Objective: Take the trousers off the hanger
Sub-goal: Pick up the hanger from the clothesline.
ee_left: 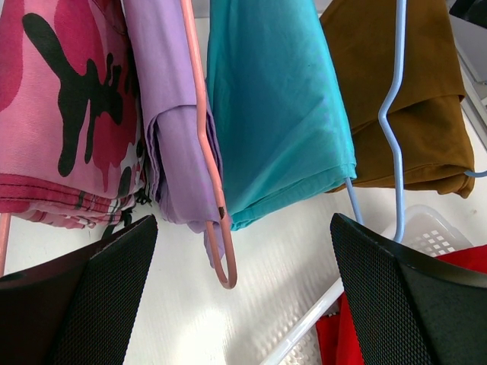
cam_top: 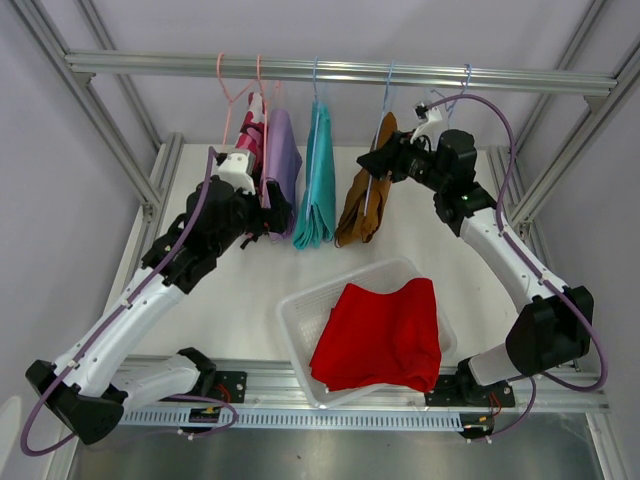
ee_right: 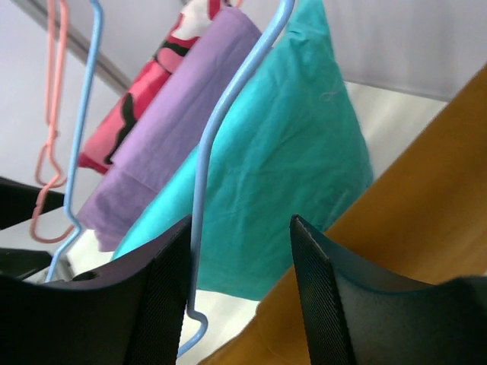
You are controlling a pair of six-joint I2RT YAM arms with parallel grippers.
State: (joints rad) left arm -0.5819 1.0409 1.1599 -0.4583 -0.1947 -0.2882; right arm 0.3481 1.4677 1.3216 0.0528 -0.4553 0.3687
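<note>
Our right gripper (ee_right: 240, 224) has its jaws part-way apart. The blue hanger (ee_right: 205, 152) wire runs up just inside one finger, and an edge of the mustard-brown trousers (ee_right: 426, 228) shows low in the gap. Nothing looks pinched yet, so we read it as still closing. It sits high on that garment, close under the rail (cam_top: 340, 70), probably because the fold over the hanger bar is where the cloth can be caught and drawn off.

Our left gripper (ee_left: 243, 224) is spread wide and holds nothing. It hangs low in front of the row, facing the lilac trousers (ee_left: 171, 152) and their pink hanger (ee_left: 202, 137). We judge it is waiting there to steady a hanger or take the next pair.

Outward from there, four pairs hang side by side on the rail: pink camouflage trousers (cam_top: 250, 135), lilac, teal trousers (cam_top: 316, 190) and mustard-brown. Each is folded over its own wire. The red trousers (cam_top: 385, 335) lie crumpled in the white basket (cam_top: 300, 300) on the table (cam_top: 420, 220), between the two arm bases and within reach of both arms, so one pair appears done.

The risk we see is the wire: closing on it along with the cloth would drag the hanger too.
</note>
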